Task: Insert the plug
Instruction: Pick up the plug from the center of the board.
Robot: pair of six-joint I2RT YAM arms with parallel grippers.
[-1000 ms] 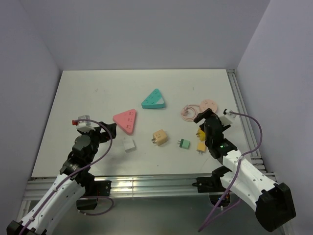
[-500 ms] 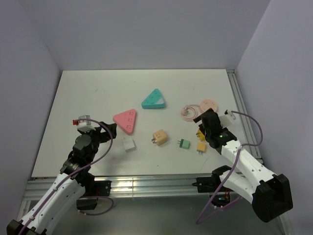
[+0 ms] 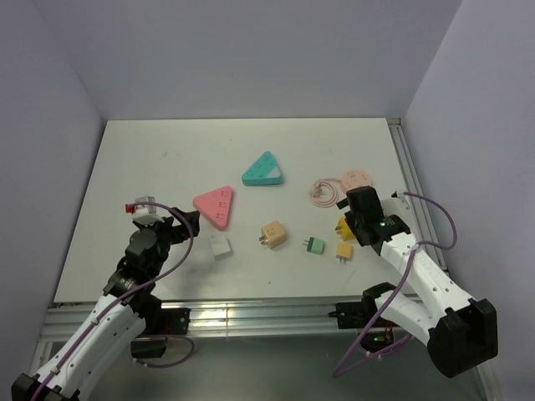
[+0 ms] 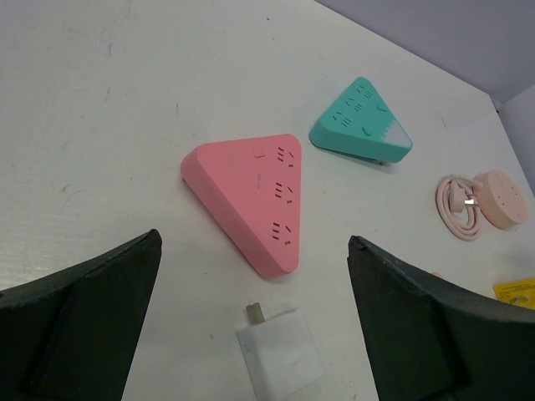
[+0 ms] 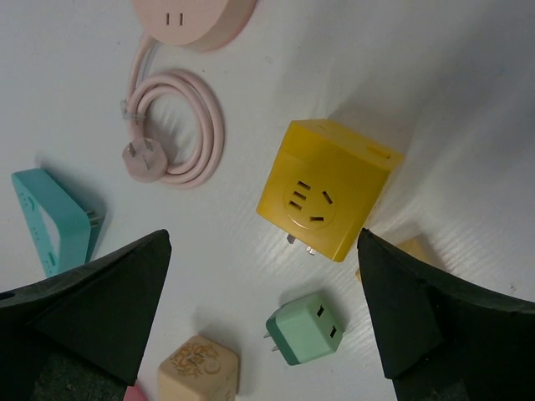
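Note:
A white plug [image 4: 280, 355] lies flat with its prongs toward the pink triangular power strip [image 4: 251, 200], a short gap apart; from above, the plug [image 3: 221, 246] sits below the strip [image 3: 215, 205]. My left gripper [image 4: 255, 241] is open above the table, to the left of both, holding nothing; it hovers at the left [image 3: 180, 224]. My right gripper [image 5: 263, 238] is open over a yellow cube adapter [image 5: 328, 188] and a small green plug [image 5: 305, 327], touching neither. It shows at the right in the top view [image 3: 355, 219].
A teal triangular power strip [image 3: 262, 170] lies behind the pink one. A beige cube adapter [image 3: 272, 235], a small yellow plug [image 3: 343, 250] and a pink round socket [image 3: 358, 180] with its coiled cord [image 3: 322, 190] are spread over the right half. A metal rail [image 3: 411, 180] runs along the table's right edge.
The right gripper has shifted slightly down in the top view and turned, uncovering more of the yellow cube. The left arm and all objects have stayed put.

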